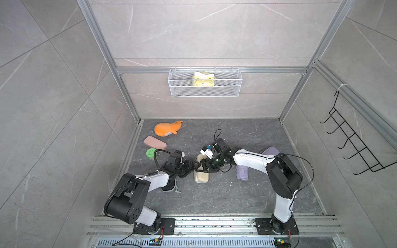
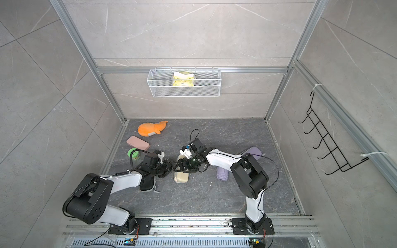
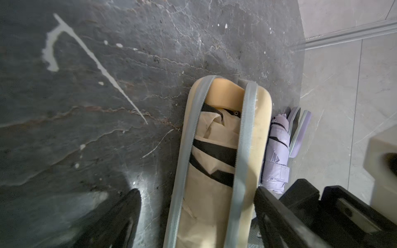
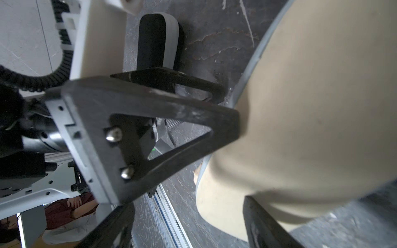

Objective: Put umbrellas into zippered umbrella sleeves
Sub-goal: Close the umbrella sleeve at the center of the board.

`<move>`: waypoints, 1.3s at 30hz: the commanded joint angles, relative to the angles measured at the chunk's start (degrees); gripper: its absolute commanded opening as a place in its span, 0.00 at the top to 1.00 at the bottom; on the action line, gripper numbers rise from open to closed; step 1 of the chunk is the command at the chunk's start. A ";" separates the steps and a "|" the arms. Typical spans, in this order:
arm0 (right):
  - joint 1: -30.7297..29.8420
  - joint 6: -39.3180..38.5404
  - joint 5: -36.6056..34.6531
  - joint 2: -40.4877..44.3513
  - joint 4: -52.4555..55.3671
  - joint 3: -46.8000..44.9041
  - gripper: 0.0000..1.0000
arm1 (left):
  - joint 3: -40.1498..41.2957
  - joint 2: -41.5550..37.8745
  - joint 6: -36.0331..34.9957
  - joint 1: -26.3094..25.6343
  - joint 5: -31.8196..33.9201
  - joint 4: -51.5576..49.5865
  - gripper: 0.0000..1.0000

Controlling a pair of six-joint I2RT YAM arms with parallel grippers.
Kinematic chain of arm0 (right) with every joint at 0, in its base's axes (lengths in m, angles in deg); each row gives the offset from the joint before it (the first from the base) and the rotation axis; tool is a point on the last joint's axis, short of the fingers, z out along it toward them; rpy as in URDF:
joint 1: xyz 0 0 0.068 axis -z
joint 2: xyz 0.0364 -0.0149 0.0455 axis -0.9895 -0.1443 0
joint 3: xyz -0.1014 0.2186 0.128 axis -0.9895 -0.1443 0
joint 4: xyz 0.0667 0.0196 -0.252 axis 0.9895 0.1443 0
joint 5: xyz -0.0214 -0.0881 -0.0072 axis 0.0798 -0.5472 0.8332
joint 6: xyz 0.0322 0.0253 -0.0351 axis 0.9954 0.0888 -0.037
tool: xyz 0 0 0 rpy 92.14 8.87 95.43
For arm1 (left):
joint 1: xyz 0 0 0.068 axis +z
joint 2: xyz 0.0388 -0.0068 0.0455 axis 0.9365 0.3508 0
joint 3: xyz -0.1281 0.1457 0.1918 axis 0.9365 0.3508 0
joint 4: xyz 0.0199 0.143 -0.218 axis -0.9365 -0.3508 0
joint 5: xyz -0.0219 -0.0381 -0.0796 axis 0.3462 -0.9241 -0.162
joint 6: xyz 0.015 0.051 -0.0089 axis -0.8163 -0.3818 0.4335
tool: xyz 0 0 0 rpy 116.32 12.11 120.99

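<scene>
The cream sleeve [image 1: 202,177] lies mid-floor with its zip apart and the beige umbrella [image 3: 214,133] inside it. My left gripper [image 3: 197,193] is open and straddles the sleeve's near end; one finger [image 3: 270,214] is close against its side and the other stands off it. My right gripper [image 4: 188,204] is open at the same sleeve [image 4: 311,107], with one finger [image 4: 264,225] against the shell. The lavender umbrella [image 1: 242,171] lies by the lavender sleeve [image 1: 271,151]. The black sleeve [image 2: 148,184] lies partly under my left arm. A black loop of my arm's own cable shows behind my right wrist; no black umbrella is in sight.
An orange plush whale [image 1: 166,128], a pink case [image 1: 154,142] and a green-lidded jar [image 1: 151,153] lie at the back left by the wall. A white wire basket [image 1: 205,82] hangs on the back wall, and a black hook rack [image 1: 354,146] on the right wall.
</scene>
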 commanded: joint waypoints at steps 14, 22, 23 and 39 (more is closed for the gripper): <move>6.89 5.30 -6.57 5.70 -4.87 -13.33 0.23 | 2.46 1.93 0.29 -0.80 -4.94 6.64 0.35; 5.83 7.28 -3.02 0.13 -6.52 -7.37 0.48 | 2.44 5.75 2.88 -4.64 -3.15 13.65 0.32; 5.65 7.83 -2.71 0.10 -6.56 -6.87 0.53 | 2.54 6.59 3.43 -5.34 -2.71 15.19 0.32; 1.91 10.64 -9.88 0.11 0.25 -6.37 0.76 | 2.41 13.79 6.84 -10.55 -0.87 26.85 0.34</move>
